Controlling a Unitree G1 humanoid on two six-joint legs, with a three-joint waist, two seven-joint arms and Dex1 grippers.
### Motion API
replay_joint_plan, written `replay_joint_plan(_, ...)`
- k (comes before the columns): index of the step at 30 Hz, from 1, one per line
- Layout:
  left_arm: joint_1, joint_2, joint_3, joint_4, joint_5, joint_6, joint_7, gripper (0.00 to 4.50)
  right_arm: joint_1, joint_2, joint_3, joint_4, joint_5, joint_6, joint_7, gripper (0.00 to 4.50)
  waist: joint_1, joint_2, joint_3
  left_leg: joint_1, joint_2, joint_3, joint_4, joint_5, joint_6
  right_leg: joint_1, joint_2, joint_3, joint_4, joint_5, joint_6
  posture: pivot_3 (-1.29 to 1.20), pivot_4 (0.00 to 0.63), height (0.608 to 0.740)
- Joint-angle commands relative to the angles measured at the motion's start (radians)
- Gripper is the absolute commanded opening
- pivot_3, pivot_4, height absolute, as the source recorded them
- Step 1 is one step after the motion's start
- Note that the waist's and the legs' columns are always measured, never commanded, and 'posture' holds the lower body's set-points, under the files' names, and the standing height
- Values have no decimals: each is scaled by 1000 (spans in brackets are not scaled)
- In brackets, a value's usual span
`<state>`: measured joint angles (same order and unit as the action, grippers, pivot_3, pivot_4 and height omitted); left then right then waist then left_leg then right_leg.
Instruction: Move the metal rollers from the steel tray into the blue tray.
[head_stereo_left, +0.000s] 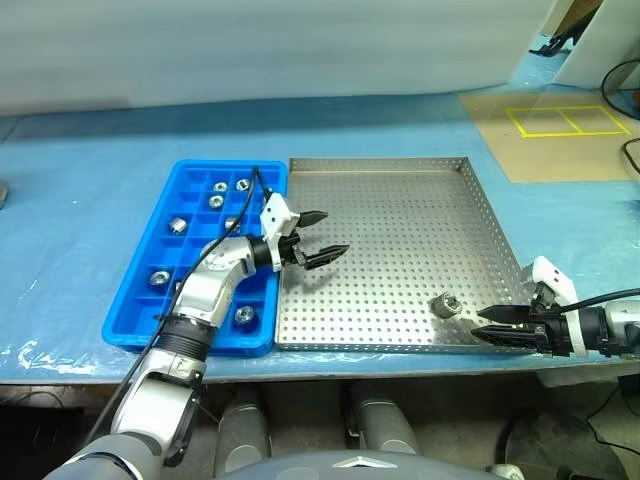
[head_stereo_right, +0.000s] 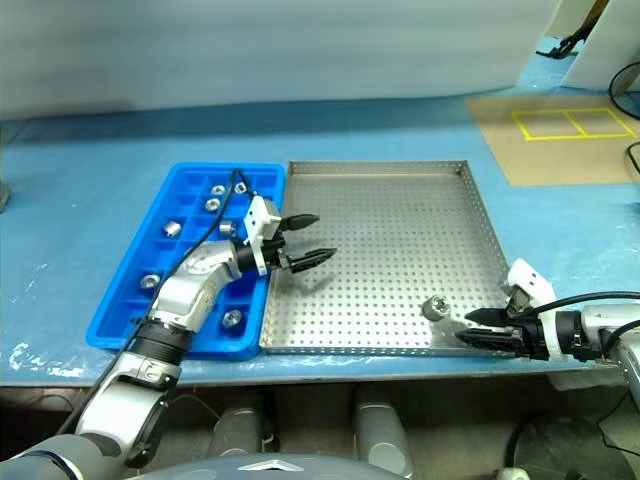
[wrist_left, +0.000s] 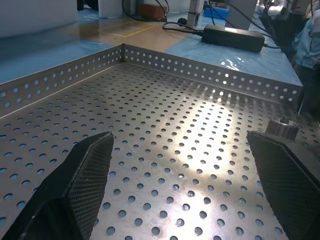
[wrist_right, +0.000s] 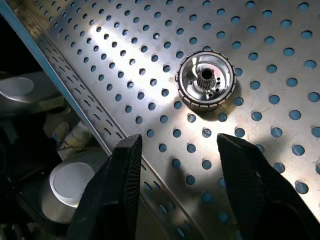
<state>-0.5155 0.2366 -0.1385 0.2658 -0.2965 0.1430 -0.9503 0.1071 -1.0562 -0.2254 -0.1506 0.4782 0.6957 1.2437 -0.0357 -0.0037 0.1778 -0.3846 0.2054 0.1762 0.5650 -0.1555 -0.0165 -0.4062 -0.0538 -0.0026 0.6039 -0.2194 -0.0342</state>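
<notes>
Blue table cover (head_stereo_left: 90, 190) | yellow floor tape (head_stereo_left: 567, 120) | both jaws apart, empty

A blue plastic sheet (head_stereo_left: 90, 200) covered the table. Beyond its far right corner lay a brown board (head_stereo_left: 550, 140) marked with a yellow tape rectangle (head_stereo_left: 567, 120), and a black cable (head_stereo_left: 632, 155) curled at the right edge.

A blue-covered table (head_stereo_left: 90, 170) carries the blue tray (head_stereo_left: 143, 262) touching the steel tray (head_stereo_left: 400, 165).

blue tray (head_stereo_left: 140, 290) left of steel tray (head_stereo_left: 400, 170), touching; one roller (head_stereo_left: 445, 304) in steel tray
</notes>
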Motion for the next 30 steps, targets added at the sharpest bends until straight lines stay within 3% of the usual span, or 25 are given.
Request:
replay_joint_plan(1,11,15,16,-36,0,-13,5,4500,13,-3,-50,1,26,-52,38,1287,1,0,0,0,0,0,0,0,0,0,0,0,0,0,0,-346,150,740)
replay_joint_plan(4,17,22,21,-40,2,-17,13,4500,14,8,-71,18,35,-87,45,165,4,0,0,-1,0,0,0,0,0,0,-1,-1,-1,0,0,-334,150,740)
replay_joint_plan(5,17,24,22,-39,4,-19,18,4500,11,14,-76,23,36,-101,42,45,5,0,0,-1,0,0,0,0,0,0,-2,-1,0,0,0,-329,150,740)
replay_joint_plan(21,43,116,113,-42,15,-58,91,4500,-14,71,-261,145,130,-199,70,45,23,0,0,-1,0,0,-1,0,1,0,-3,-3,-1,-1,1,-269,150,740)
replay_joint_plan(30,97,126,120,-120,2,-37,125,4500,217,17,-340,191,94,-345,333,45,52,0,0,-4,0,-1,-2,-2,3,0,-6,-5,-3,-2,4,-222,150,740)
